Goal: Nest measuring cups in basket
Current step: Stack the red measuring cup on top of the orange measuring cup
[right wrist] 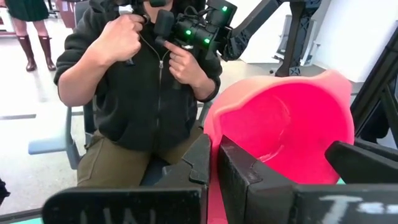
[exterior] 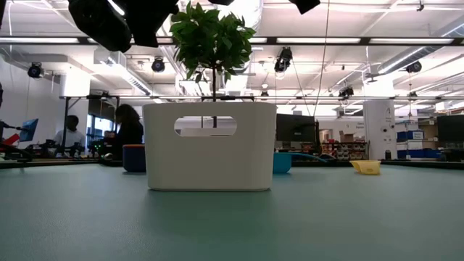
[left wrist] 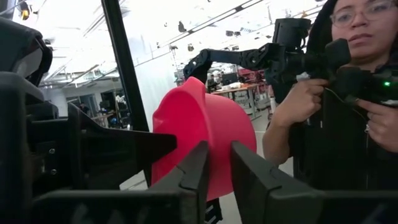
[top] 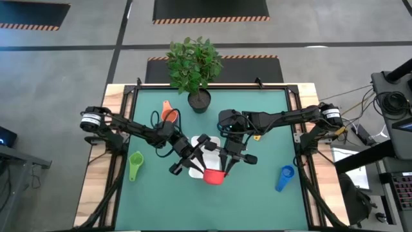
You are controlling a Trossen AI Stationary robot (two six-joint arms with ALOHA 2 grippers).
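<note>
My right fingers (right wrist: pixel 214 165) are clamped on the red cup (right wrist: pixel 286 130), held up just over the white basket (top: pixel 196 143). My left fingers (left wrist: pixel 217 168) stand narrow on either side of the cup's wall. Green (top: pixel 135 165), orange (top: pixel 169 115) and blue (top: pixel 285 177) cups lie on the tabletop (top: pixel 257 190).

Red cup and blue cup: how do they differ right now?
The red cup is pinched at its rim by the right tool; the blue cup lies free. The red cup sits centrally, the blue cup alone near the green mat's right edge. Both are small plastic scoops.
</note>
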